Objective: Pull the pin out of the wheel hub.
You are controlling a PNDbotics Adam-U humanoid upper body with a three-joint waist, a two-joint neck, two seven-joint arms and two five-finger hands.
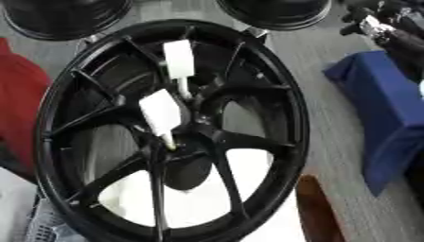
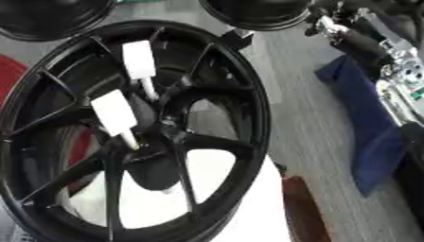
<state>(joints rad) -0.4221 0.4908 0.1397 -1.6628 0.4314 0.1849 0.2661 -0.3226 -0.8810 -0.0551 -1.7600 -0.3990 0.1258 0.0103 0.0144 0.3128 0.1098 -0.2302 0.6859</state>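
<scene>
The robot's right arm (image 2: pixel 389 52) comes in from the right edge, black with silver joints, angled up and inward. Its right hand (image 2: pixel 331 23) shows near the top edge in the right eye view as a dark cluster with a pale patch; whether its fingers are spread, curled or pinching anything cannot be told. The hand holds off from the wheel, up and to the right of the rim. The left hand shows in neither view.

The black wheel hub (image 1: pixel 273 94) fills most of the view, well down and to the left of the right hand's fingers, its spokes fanning out from the centre. Two white pins stand in the centre region: the upper pin (image 1: pixel 178 59) with a broad white handle and a thin shaft running down to the hub, and the lower pin (image 1: pixel 160 113) just below and to the left of it, tilted, its tip seated near the middle. Both lie farther from the fingers than the near rim edge.

Between the hand and the rim there is bare grey floor (image 1: pixel 331 123). A blue cloth (image 1: pixel 385 113) lies below the hand, right of the wheel. Two other black rims (image 2: pixel 257 12) sit at the top edge, one just left of the fingers
</scene>
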